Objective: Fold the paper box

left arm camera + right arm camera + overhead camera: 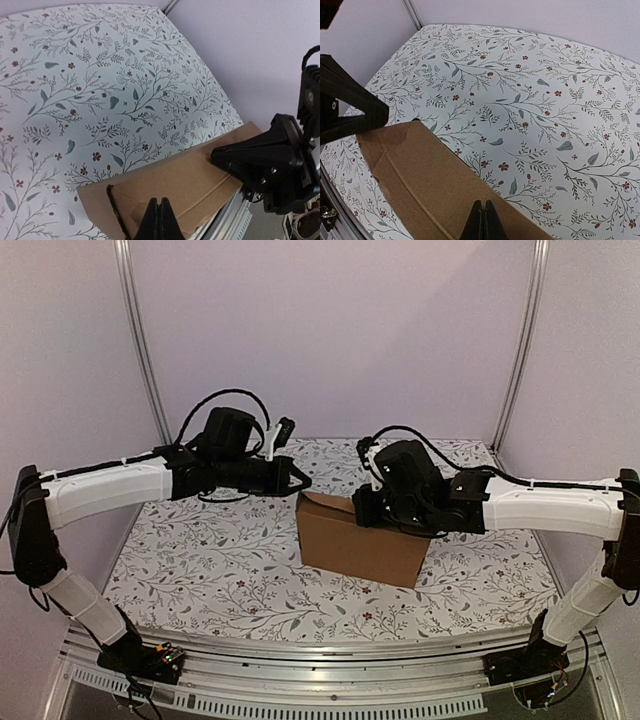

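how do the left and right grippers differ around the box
The left gripper sits at the top left corner of the paper box; the right gripper sits at its top right edge. From above, the left gripper hides little of the box; the right gripper covers its upper right edge. Both have fingers closed together.

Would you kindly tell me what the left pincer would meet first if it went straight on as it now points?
Most likely the paper box: the left pincer, its tips together, points at the brown panel just ahead, though depth is unclear.
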Robot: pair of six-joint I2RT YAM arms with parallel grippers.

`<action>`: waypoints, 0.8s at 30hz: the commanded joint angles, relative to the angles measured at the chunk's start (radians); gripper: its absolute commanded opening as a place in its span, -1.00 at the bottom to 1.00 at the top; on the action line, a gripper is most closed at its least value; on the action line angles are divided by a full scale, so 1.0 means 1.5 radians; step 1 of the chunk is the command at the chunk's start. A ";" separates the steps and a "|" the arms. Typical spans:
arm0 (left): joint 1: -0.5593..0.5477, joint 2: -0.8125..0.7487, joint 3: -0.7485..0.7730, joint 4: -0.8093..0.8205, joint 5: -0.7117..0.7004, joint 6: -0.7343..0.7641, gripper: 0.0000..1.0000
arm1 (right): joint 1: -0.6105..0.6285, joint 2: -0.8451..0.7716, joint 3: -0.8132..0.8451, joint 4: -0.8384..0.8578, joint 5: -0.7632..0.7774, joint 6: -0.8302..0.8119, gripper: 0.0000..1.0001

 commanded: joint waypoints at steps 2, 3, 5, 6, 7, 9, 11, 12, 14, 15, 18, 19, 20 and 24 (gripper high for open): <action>0.021 0.010 -0.185 0.167 0.108 -0.062 -1.00 | 0.001 0.029 -0.030 -0.078 -0.027 0.004 -1.00; 0.027 0.005 -0.214 0.193 0.115 -0.074 -1.00 | 0.001 0.029 -0.031 -0.077 -0.027 0.005 -1.00; 0.034 -0.006 -0.246 0.214 0.126 -0.079 -1.00 | 0.001 0.030 -0.031 -0.078 -0.029 0.006 -1.00; 0.035 -0.012 -0.248 0.214 0.133 -0.076 -1.00 | 0.001 0.033 -0.031 -0.078 -0.029 0.007 -1.00; 0.036 -0.020 -0.244 0.207 0.135 -0.071 -1.00 | 0.001 0.034 -0.030 -0.077 -0.030 0.007 -1.00; 0.036 -0.031 -0.221 0.181 0.136 -0.057 -1.00 | 0.002 0.036 -0.026 -0.078 -0.029 0.007 -1.00; 0.036 -0.042 -0.192 0.156 0.136 -0.044 -1.00 | 0.001 0.037 -0.022 -0.078 -0.029 0.007 -1.00; 0.036 -0.045 -0.176 0.146 0.134 -0.041 -1.00 | 0.001 0.035 -0.019 -0.079 -0.028 0.007 -1.00; 0.036 -0.048 -0.149 0.144 0.137 -0.036 -1.00 | 0.001 0.029 -0.012 -0.085 -0.026 0.006 -1.00; 0.036 -0.048 -0.138 0.144 0.138 -0.036 -1.00 | 0.001 0.026 -0.008 -0.090 -0.024 0.005 -1.00; 0.036 -0.039 -0.115 0.121 0.144 -0.038 -1.00 | 0.002 -0.006 0.005 -0.107 -0.019 -0.001 -1.00; 0.036 -0.034 -0.111 0.124 0.147 -0.040 -1.00 | 0.001 -0.024 0.009 -0.114 -0.017 -0.005 -1.00; 0.036 -0.030 -0.110 0.127 0.150 -0.040 -1.00 | 0.001 -0.036 0.014 -0.125 -0.015 -0.007 -1.00; 0.035 0.002 -0.101 0.159 0.178 -0.055 -1.00 | 0.000 -0.084 0.030 -0.164 -0.012 -0.018 -1.00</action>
